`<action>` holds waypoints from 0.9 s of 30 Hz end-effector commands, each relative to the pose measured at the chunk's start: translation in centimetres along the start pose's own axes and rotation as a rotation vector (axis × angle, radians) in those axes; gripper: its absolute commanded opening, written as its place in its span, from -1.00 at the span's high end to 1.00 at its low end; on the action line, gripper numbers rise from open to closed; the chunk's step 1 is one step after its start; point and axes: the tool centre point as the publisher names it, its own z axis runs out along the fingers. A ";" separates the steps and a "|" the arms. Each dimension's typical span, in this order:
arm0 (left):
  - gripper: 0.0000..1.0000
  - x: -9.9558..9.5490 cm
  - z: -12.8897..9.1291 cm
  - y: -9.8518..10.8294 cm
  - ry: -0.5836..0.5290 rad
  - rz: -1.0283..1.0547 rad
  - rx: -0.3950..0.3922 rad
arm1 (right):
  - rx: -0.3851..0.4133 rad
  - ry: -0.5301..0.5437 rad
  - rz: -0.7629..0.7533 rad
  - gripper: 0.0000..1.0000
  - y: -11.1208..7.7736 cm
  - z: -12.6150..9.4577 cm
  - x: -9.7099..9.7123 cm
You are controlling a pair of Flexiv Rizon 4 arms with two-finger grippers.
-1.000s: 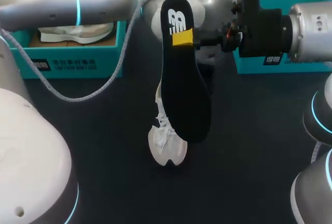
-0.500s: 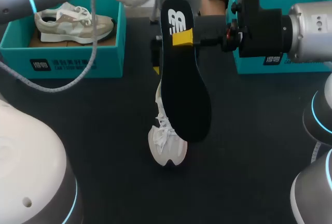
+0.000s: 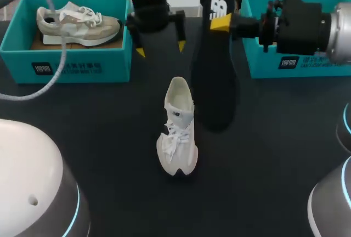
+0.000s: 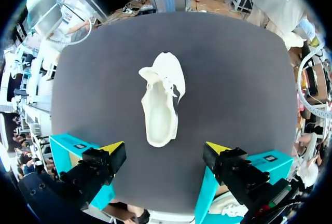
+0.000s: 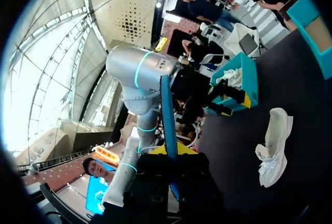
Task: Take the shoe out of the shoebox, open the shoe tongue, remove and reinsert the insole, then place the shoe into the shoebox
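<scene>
Left tool (image 3: 160,48): fingers spread wide, nothing between them; it hangs above the tabletop (image 3: 263,154), between the two shoeboxes.
Right tool (image 3: 219,22): pinching the black insole (image 3: 216,83) near its logo end.
Insole: hangs down from the right tool, well off to the side of the left tool; in the right wrist view (image 5: 168,125) it runs edge-on between that tool's fingers.
Shoe (image 3: 177,130): white, upright on its sole on the tabletop, ahead of and under the left tool (image 4: 165,148), heel toward it and toe away (image 4: 160,102); apart from both tools.
Left shoebox (image 3: 71,64): teal, beside the left tool, holding a second, beige shoe (image 3: 77,20).
Right shoebox (image 3: 260,64): teal, behind the right tool.
</scene>
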 end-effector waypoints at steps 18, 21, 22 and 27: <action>-1.00 6.5 -5.3 -3.5 -0.486 0.206 -0.016 | 0.080 -0.009 0.176 1.00 6.7 3.1 -6.9; -1.00 6.5 -5.3 -3.5 -0.486 0.206 -0.016 | 0.080 -0.009 0.176 1.00 6.7 3.1 -6.9; -1.00 6.5 -5.3 -3.5 -0.486 0.206 -0.016 | 0.080 -0.009 0.176 1.00 6.7 3.1 -6.9; -1.00 6.5 -5.3 -3.5 -0.486 0.206 -0.016 | 0.080 -0.009 0.176 1.00 6.7 3.1 -6.9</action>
